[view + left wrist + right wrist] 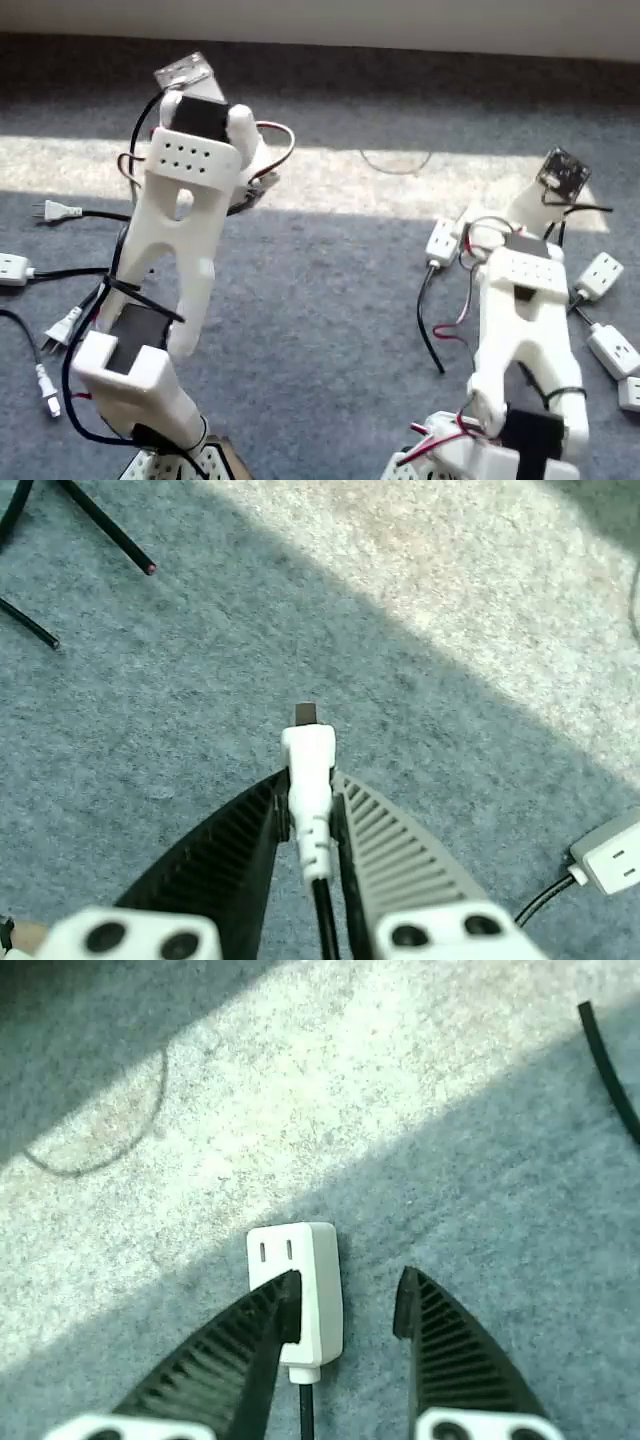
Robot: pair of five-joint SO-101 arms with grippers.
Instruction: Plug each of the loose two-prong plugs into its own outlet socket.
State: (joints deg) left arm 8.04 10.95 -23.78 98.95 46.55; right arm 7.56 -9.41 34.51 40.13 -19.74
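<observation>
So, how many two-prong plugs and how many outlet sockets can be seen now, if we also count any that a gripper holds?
Two-prong plugs: 4, three on the carpet and one in the left gripper
Outlet sockets: 5
Total: 9

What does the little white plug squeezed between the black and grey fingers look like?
The small white two-prong plug looks like smooth moulded plastic, with a ribbed collar where its black cord leaves the back. Dark metal prongs poke from its front. The left gripper is shut on its sides, with a ridged black finger and a grey finger. It points straight out from the gripper, held over the grey carpet.
</observation>
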